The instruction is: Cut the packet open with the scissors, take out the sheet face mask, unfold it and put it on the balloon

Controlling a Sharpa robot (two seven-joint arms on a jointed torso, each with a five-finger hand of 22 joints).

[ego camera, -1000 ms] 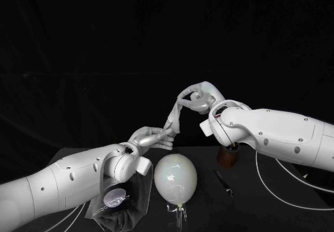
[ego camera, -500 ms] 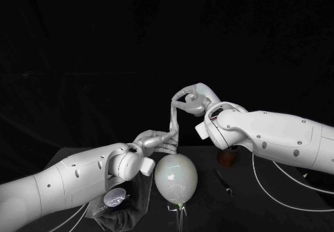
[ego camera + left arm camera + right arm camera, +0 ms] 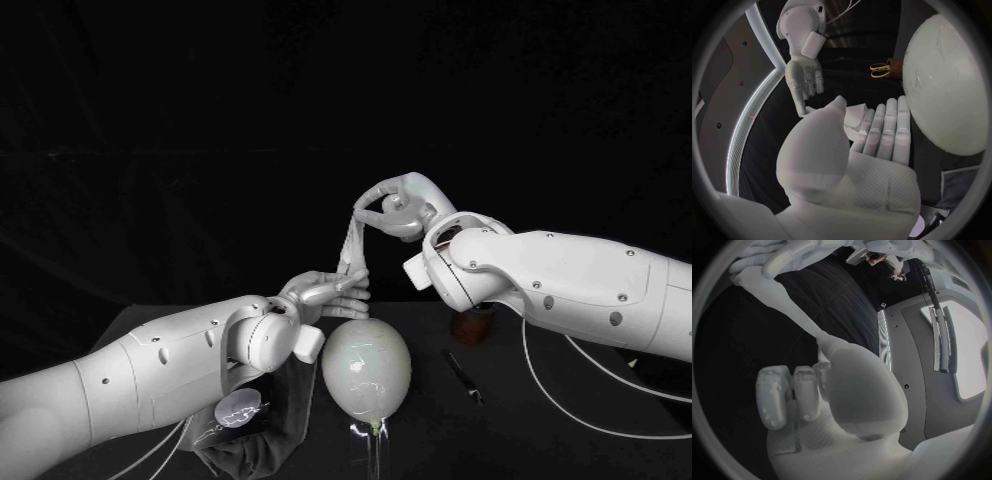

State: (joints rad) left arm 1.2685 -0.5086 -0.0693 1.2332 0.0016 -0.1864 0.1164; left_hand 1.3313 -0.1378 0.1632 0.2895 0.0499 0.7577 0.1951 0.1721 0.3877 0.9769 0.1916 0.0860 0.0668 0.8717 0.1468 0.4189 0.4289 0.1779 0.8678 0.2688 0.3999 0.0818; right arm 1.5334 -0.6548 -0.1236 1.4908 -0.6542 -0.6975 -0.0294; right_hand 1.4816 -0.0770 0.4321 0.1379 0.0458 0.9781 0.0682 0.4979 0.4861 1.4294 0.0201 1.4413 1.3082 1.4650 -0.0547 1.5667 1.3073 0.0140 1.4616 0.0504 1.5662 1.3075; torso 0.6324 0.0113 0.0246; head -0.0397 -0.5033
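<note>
While left hand (image 3: 326, 295) and right hand (image 3: 398, 206) hold the mask (image 3: 351, 250), holder (image 3: 472, 326) contains scissors (image 3: 877, 70).

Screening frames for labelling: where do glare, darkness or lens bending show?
Head view: black backdrop, sheen on the balloon. Left wrist view: fisheye circle, balloon bright and bulging at its rim. Right wrist view: mask pale against darkness, dark frame around.

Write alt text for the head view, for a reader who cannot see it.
The robot's left hand and raised right hand hold a pale sheet mask stretched between them. Below, a whitish balloon rests on the black table.
</note>
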